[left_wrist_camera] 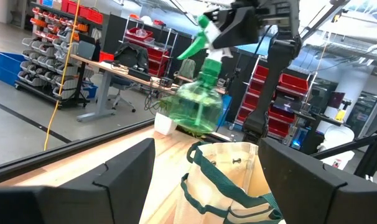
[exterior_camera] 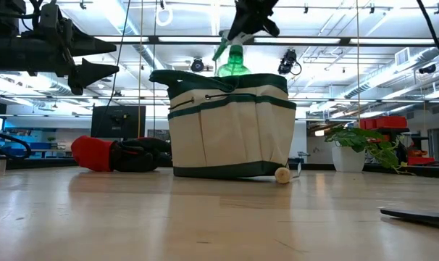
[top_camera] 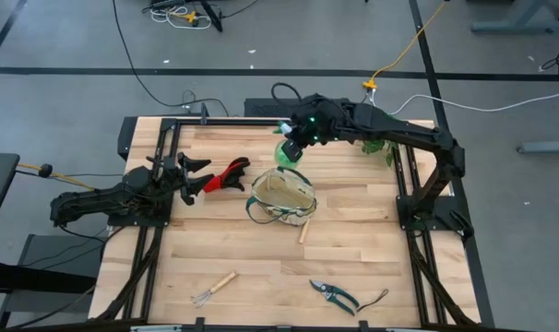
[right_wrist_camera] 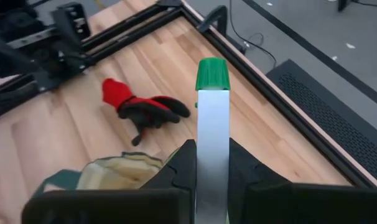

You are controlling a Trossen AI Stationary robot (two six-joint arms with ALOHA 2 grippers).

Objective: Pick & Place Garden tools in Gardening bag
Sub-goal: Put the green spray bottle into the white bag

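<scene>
Green spray bottle (top_camera: 290, 153): pinched by right gripper (top_camera: 293, 132), hanging above canvas gardening bag (top_camera: 281, 196). Left gripper (top_camera: 198, 175): fingers spread, empty, near red-and-black tool (top_camera: 226, 175).

My right gripper (top_camera: 293, 138): black. Bottle (top_camera: 290, 153): translucent green, white top, green nozzle. Bag (top_camera: 281, 197): beige, dark green trim. Upper-left tool (top_camera: 226, 175): red-and-black. Shears (top_camera: 335, 295), lower right: teal handles. Table (top_camera: 353, 240): pale wood.

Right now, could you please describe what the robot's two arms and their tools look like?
Both arms are dark, nearly black, jointed links. The left tool has two pointed black fingers. The right tool sits below a wrist with small green lights. In its wrist view, the left tool's fingers are broad, flat and matte black.
</scene>
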